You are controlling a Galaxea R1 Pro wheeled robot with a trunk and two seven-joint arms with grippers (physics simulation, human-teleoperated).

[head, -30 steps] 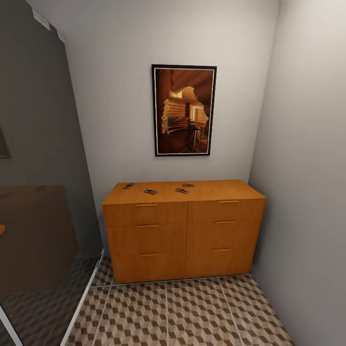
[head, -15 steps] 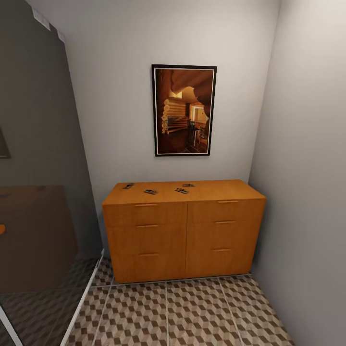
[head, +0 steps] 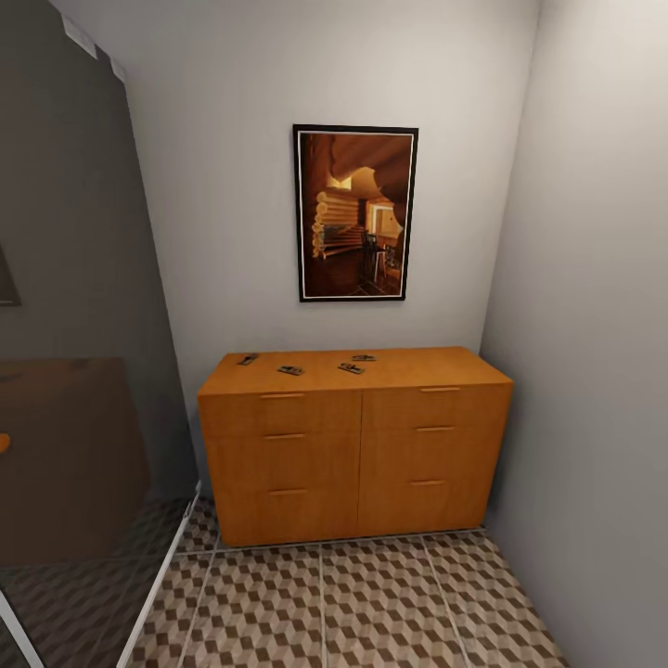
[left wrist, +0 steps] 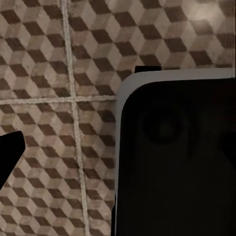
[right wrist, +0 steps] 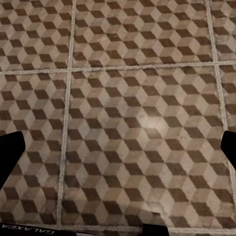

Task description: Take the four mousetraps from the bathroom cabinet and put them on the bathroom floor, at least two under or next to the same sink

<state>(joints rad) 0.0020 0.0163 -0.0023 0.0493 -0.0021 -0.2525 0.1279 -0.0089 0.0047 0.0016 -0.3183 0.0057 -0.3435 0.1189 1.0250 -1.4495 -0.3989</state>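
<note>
Right underfoot, the bathroom floor [head: 371,603] with its cube-patterned tiles runs up to the cabinet [head: 353,455]. The right wrist view looks straight down at those tiles, with a dark fingertip at each side edge, so the right hand [right wrist: 118,147] looks spread wide and carries nothing. For the left hand, a dark rounded body of the robot blocks the lower right of its view, and I cannot tell whether it is spread or pressed together.

Further on, the orange-brown cabinet stands against the back wall, all drawers closed. The four mousetraps [head: 290,370] lie on its flat top towards the back, strung out from the left edge to about the middle, apart from one another. Above hangs a framed picture [head: 356,213].

To my eye the job is at the approach. I would roll close and square to the front, raise the trunk, then come down over one trap, pinching its wooden edges.
</note>
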